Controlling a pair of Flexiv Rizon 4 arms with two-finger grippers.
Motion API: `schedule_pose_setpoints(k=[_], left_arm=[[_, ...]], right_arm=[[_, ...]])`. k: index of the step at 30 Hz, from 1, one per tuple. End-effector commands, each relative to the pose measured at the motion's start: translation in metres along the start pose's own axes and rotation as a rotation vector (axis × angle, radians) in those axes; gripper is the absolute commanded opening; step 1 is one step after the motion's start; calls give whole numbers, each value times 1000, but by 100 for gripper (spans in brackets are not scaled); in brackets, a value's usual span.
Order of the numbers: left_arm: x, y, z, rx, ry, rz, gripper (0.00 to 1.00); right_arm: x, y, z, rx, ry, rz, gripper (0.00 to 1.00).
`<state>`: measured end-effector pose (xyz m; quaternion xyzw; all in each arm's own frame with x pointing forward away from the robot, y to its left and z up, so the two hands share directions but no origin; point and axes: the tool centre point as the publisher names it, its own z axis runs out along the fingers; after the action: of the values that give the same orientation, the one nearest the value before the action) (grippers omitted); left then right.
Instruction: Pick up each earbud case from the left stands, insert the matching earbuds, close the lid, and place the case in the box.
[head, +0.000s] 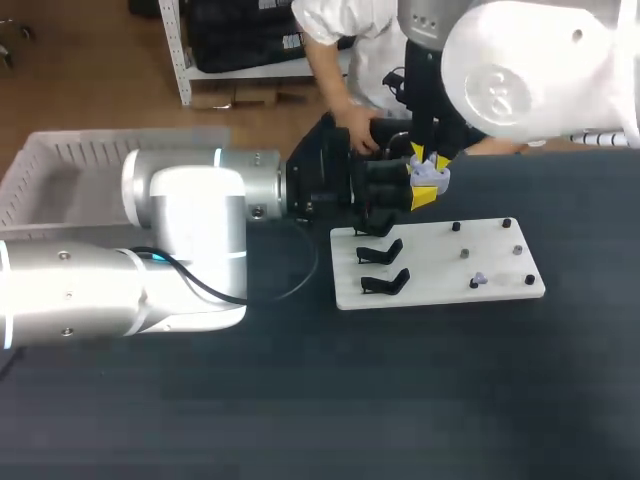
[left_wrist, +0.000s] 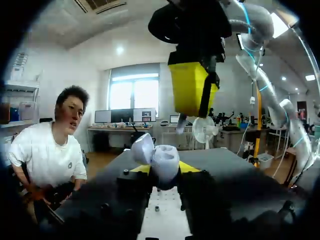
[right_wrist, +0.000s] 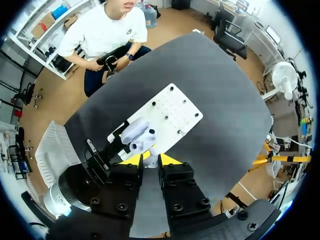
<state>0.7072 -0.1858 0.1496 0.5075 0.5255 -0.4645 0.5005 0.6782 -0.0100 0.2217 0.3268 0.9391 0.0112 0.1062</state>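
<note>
Two robot arms meet above the far edge of a dark counter (head: 400, 400), right of its middle. The left arm comes in from the left side, lying low and level. The left end effector (left_wrist: 163, 169) is clamped on a pale lilac earbud case (left_wrist: 156, 155), with a yellow tip pressed against each side. The case is held in the air above the middle of a white board's far edge, and its lid stands open.

The right arm comes down from the far right corner, pointing straight down at the case. The right end effector (right_wrist: 150, 160) is nearly closed, and its fingers pinch what looks like a small pale earbud (right_wrist: 150, 161), just above the open case.

The board lies flat near the counter's far edge. Three empty black stands (head: 381, 252) sit along the board's left side. Small dark pegs dot its right half, and a loose earbud (head: 479, 280) rests among them, near the board's near right corner.

A white slatted box (head: 60, 150) sits at the counter's far left corner, well apart from the board.
</note>
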Motion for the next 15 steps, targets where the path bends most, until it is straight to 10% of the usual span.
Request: schedule_pose_setpoints(k=[1,15], left_arm=[[1,-2,0,-7,-7,4,0],[1,-2,0,-7,-7,4,0]], right_arm=[[-1,-1,1,11,1,-4,0],[-6,-3,10,37,23,-14,0]])
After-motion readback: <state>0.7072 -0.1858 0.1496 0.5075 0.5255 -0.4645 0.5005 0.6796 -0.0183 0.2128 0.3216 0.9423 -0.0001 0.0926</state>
